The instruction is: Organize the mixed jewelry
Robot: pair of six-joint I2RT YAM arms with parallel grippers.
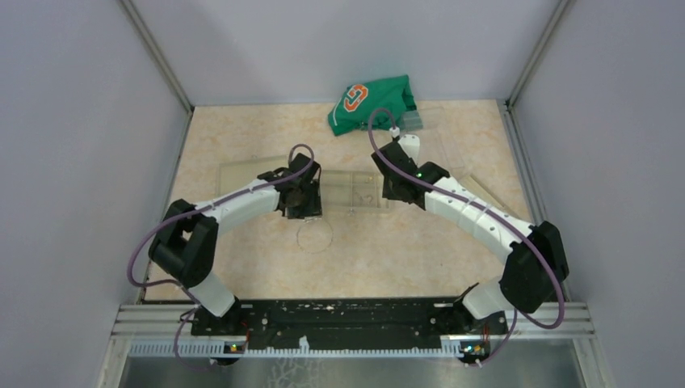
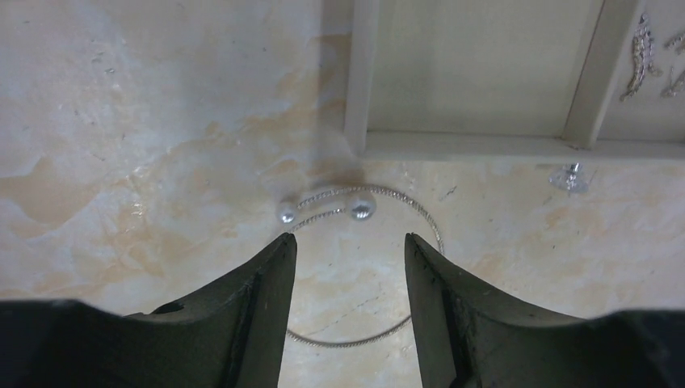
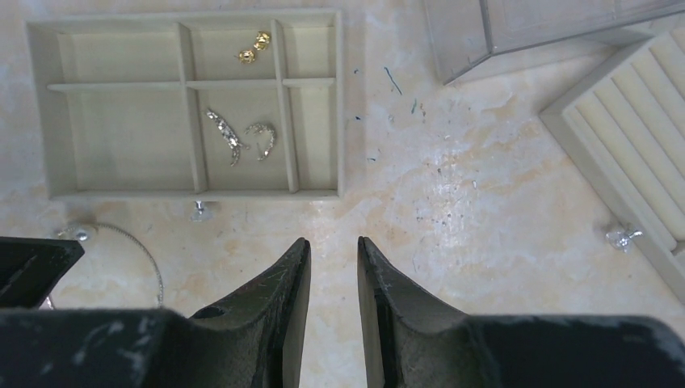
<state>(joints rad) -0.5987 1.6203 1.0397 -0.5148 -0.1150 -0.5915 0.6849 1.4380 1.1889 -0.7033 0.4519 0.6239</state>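
Observation:
The thin silvery hoop [image 2: 430, 227], with a silver ball [image 2: 361, 208] at each end, lies flat on the table just outside the compartmented box [image 2: 468, 145]. My left gripper [image 2: 347, 236] is open and empty right over the hoop, which passes between and under the fingers. From above, the hoop [image 1: 315, 235] lies just in front of the left gripper [image 1: 300, 204]. My right gripper [image 3: 333, 240] is empty with a narrow gap between its jaws, above bare table beside the box [image 3: 338, 105]. Two silvery earrings [image 3: 228, 137] and gold bits [image 3: 254, 47] lie in box compartments. A small clear knob is fixed to the front of the box.
A ridged ring tray [image 3: 630, 129] and a clear lid [image 3: 485, 40] lie to the right. Another clear knob is fixed to the ring tray. The green cloth [image 1: 371, 103] is at the back. Grey walls enclose the table.

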